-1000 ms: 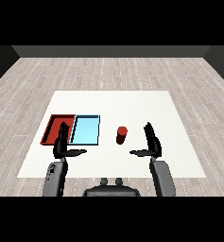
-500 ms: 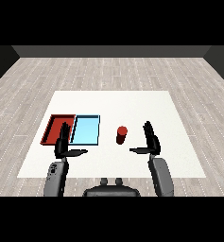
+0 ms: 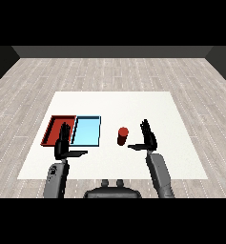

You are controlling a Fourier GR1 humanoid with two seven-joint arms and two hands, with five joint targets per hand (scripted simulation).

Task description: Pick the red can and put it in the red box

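Fingers on both hands stand straight and spread, and you can see that neither hand has hold of anything. Your right hand (image 3: 148, 138) sits right of the frame's centre, fingers pointing up the frame and thumb reaching left toward the red can (image 3: 122, 135), with a narrow strip of bare table showing between the thumb tip and the can. The can stands upright on the white table (image 3: 133, 105), just right of the frame's middle, beside the light blue tray (image 3: 86, 131) and clear of its right edge. It is outside both trays. The red tray (image 3: 56, 127) lies left of the blue one, the two touching along their long sides, in the left-centre of the frame. Your left hand (image 3: 63, 144) hangs at the lower left, its fingers overlapping the near edge of the red tray in this view and its thumb stretched right along the table below the blue tray; you cannot tell from here whether it touches the tray. Both grey forearms rise from the lower corners toward their hands, and the can lies closer to the right hand than to the left.
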